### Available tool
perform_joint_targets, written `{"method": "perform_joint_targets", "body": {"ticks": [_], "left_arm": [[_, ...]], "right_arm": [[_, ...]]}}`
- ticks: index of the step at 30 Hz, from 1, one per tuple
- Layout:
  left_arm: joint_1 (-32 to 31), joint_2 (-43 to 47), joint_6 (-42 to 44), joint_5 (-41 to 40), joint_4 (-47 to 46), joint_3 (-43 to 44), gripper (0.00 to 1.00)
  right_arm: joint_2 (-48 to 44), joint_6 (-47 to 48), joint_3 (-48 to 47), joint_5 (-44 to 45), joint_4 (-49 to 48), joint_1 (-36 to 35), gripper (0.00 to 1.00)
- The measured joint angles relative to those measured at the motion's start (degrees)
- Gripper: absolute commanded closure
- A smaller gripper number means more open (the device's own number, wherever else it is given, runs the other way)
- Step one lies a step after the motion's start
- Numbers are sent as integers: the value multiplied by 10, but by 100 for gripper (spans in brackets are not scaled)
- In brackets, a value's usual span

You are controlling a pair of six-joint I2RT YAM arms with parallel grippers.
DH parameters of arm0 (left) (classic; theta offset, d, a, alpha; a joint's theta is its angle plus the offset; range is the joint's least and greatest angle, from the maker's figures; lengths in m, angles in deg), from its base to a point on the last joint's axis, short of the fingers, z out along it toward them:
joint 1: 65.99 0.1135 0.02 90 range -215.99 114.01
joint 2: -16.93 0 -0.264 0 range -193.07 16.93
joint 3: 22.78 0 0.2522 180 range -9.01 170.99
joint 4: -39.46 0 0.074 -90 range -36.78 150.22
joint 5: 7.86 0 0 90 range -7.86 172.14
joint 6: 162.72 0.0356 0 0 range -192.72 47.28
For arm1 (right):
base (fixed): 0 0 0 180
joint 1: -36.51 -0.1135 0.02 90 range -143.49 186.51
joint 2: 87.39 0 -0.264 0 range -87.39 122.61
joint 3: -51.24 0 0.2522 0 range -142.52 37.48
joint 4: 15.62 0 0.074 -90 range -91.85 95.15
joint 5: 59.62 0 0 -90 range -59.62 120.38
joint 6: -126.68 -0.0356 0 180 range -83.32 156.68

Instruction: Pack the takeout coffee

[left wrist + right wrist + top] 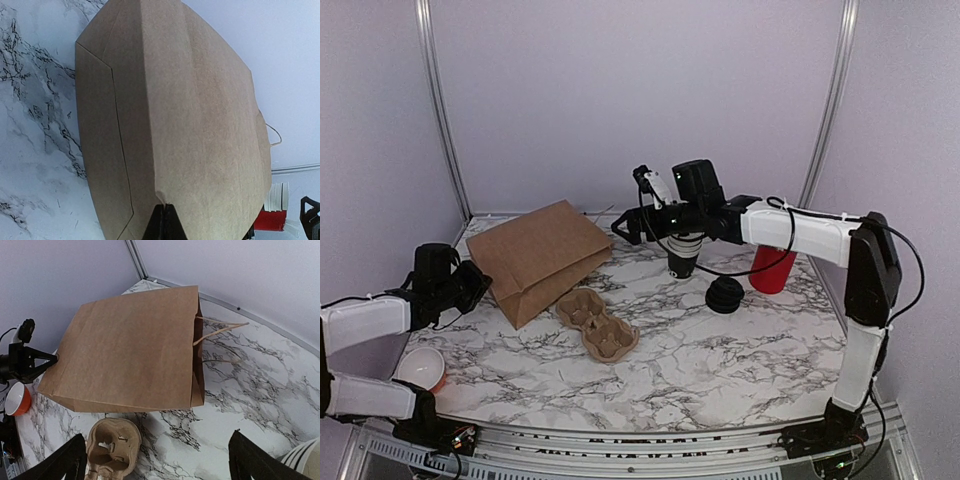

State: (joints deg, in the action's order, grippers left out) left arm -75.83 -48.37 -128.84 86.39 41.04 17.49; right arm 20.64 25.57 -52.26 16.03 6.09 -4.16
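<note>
1. Packing is barely begun: left claw (162, 222) is pinched shut on an edge of the flat bag (535, 255).
2. Right claw (628, 228) gapes empty, pointed at the bag.
3. A squat black pile of lids sits on the worktop (740, 350), not yet packed.

a brown paper bag (540, 258) lies flat on the marble table (720, 370), twine handles trailing from its far end. a pulp cup carrier (597, 323) lies just beside the bag's near right corner. right of the bag stands a stack of white-rimmed black cups (684, 260), with a low pile of black lids (725, 294) and a red cup (772, 270) farther right. an orange bowl (420, 368), white inside, sits to the bag's near left.
</note>
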Motion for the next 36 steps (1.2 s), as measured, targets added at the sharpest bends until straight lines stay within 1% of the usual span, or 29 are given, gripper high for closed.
{"method": "perform_joint_targets", "body": {"ticks": [7, 10, 14, 20, 28, 36], "left_arm": [[6, 26, 14, 31, 32, -1, 100], [8, 41, 15, 47, 32, -5, 100], [14, 61, 15, 63, 30, -5, 100], [24, 81, 13, 75, 30, -10, 100], [43, 109, -5, 88, 13, -15, 100], [55, 110, -28, 112, -12, -15, 100]], "right_arm": [[95, -16, -119, -60, 39, 0, 7], [120, -26, -163, -74, 54, 0, 10], [146, -39, -204, -79, 73, 0, 11], [156, -56, -206, -69, 98, 0, 14], [155, -74, -161, -64, 88, 0, 16], [173, -97, -160, -89, 66, 0, 19]]}}
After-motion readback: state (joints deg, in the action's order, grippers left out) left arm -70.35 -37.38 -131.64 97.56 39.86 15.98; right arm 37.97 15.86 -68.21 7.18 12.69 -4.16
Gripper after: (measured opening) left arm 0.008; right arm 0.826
